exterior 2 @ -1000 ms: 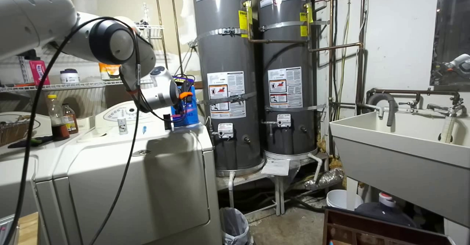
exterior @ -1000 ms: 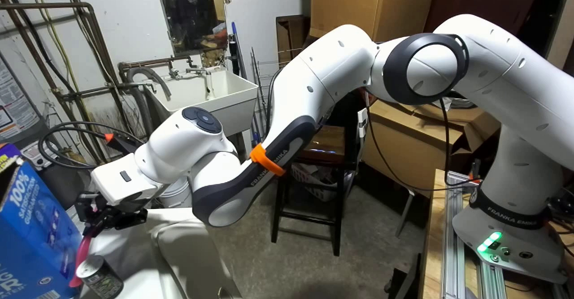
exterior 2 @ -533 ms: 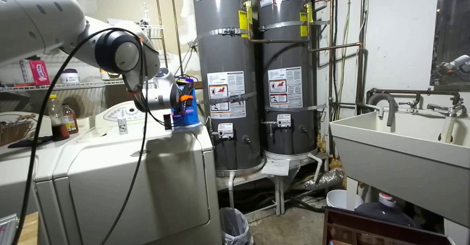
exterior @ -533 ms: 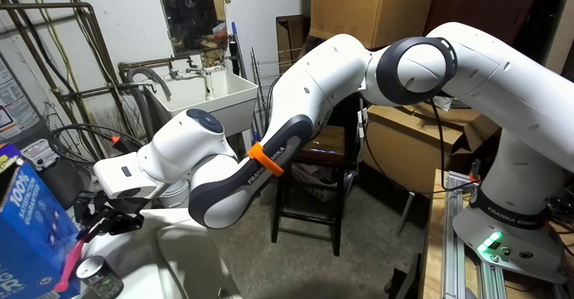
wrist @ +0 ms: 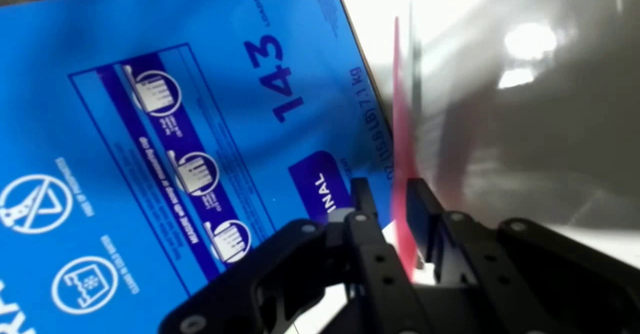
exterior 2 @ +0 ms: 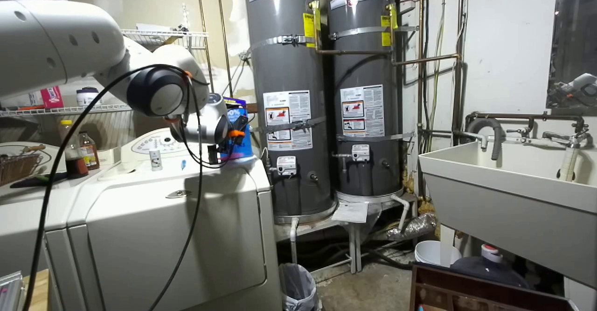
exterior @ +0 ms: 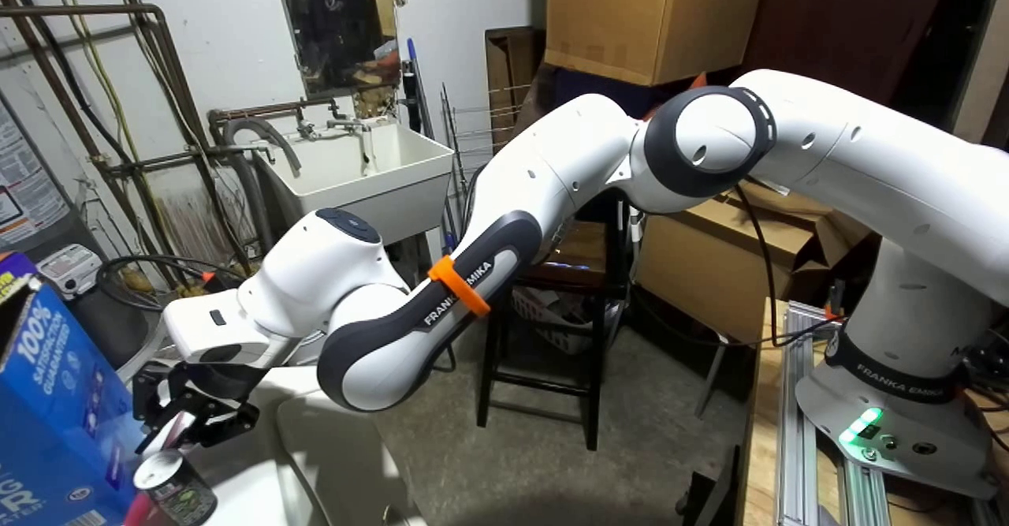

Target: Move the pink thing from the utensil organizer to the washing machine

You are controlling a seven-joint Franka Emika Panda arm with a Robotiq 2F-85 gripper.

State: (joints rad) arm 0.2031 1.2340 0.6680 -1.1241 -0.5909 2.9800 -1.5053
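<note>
The pink thing [wrist: 402,163] is long and thin; in the wrist view it stands between my spread fingers, close to or touching the right one. In an exterior view its lower end [exterior: 139,509] shows behind the can. My gripper [wrist: 387,186] is open around it, low over the white top of the washing machine [exterior: 248,471]; it also shows in an exterior view [exterior: 169,441]. The washing machine's front [exterior 2: 186,236] shows in an exterior view. A dark brown compartmented box, apparently the utensil organizer [exterior 2: 466,284], is at the lower right there.
A blue detergent box [exterior: 67,408] stands on the machine right beside the gripper. A dark can [exterior: 177,488] stands just in front of the gripper. A small white container [exterior 2: 155,160] is on the machine top. A utility sink [exterior: 378,179] stands behind.
The arm has come down with the gripper. The fingers were closed on the pink thing and are now apart. The pink thing has sunk lower, behind the can.
</note>
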